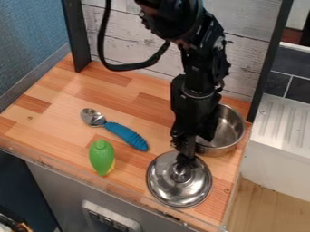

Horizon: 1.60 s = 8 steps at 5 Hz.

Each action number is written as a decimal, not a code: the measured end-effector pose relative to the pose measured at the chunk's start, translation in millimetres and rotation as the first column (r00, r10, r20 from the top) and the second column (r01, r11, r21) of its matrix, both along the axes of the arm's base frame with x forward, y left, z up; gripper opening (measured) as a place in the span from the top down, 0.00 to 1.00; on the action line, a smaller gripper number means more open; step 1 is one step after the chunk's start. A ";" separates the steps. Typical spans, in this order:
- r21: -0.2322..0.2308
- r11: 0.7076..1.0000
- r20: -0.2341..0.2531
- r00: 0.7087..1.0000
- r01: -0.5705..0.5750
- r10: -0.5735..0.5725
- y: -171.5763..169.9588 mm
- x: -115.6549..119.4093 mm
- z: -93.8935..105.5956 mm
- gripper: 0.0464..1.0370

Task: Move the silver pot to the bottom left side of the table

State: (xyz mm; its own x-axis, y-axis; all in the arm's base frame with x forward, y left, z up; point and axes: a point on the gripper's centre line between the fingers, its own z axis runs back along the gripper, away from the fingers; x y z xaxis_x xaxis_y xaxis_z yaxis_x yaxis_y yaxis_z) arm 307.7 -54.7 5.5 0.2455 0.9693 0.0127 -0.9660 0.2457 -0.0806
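A: Silver pot?
B: Up and right of the lid, partly hidden by the arm.
A: Tool?
B: At the pot's rim; can't tell if it's spread or pinching.
A: Else on the surface?
B: Blue-handled spoon, up and left of the lid; green-and-yellow toy, left of the lid.

- And it's bright silver on the pot, silver again on the lid!
- Black all over the gripper!
- The spoon: silver bowl, vivid blue handle!
- Green on the toy vegetable, with a flash of yellow!
- The tabletop, a patchwork of tan and reddish-brown blocks!
- Whitish-grey planks on the backboard, dark streaks running through!
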 end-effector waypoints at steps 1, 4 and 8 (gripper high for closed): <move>0.025 1.000 0.005 1.000 0.009 -0.009 0.8 2.2 -7.7 0.69; -0.003 1.000 0.035 0.999 -0.022 0.022 13.9 -10.9 10.2 0.97; -0.118 0.936 0.171 0.922 -0.331 0.348 124.7 -43.7 73.9 0.97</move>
